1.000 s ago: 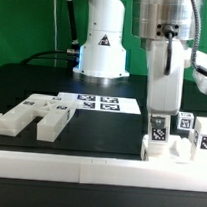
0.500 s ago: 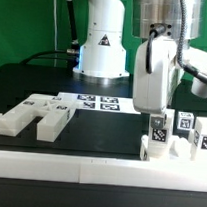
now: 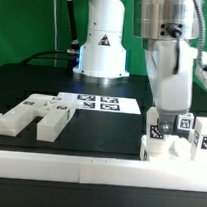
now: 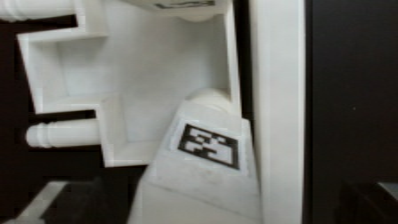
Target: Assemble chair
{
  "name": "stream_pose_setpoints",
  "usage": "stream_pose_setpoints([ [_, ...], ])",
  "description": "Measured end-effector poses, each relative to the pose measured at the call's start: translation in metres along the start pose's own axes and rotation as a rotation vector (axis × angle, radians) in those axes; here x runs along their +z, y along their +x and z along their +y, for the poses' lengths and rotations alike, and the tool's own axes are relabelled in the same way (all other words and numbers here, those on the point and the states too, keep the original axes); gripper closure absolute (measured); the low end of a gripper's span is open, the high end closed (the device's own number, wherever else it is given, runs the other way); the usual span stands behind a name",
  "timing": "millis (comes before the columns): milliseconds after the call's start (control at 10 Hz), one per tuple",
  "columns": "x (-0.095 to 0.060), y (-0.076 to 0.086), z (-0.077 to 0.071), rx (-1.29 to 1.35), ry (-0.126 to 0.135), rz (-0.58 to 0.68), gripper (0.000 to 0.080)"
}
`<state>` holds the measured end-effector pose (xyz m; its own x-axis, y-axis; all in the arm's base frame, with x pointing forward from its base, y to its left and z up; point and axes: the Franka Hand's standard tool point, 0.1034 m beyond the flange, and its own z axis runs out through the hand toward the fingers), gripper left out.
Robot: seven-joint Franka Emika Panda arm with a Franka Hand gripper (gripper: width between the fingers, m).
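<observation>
The tool [image 3: 169, 118], twisted aside half a second ago, is squaring up again over the part-built chair [image 3: 161, 144] beside the rail [image 3: 77, 168] at the exterior view's right, its fingers seemingly spread wide and gripping nothing, probably resetting for another turn.

White notched chair piece [image 4: 134, 90], two posts [image 4: 63, 135], tagged block [image 4: 210, 150] adjacent.

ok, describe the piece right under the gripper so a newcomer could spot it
Follow the long white border rail along the front to the exterior view's right, where white chair parts cluster just behind it. The tagged post directly beneath the gripper is it: the cluster's leftmost tagged upright in that view.
</observation>
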<state>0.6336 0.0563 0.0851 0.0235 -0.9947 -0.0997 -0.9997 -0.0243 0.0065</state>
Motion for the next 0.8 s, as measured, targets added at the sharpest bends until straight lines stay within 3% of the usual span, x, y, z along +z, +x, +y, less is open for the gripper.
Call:
stream_pose_setpoints([
  [500, 0.0002, 0.0019, -0.0001, -0.427, -0.004, 0.015, 0.0151],
  [800, 0.0038, 0.0015, 0.0010, -0.698, 0.011, 0.043, 0.0151],
])
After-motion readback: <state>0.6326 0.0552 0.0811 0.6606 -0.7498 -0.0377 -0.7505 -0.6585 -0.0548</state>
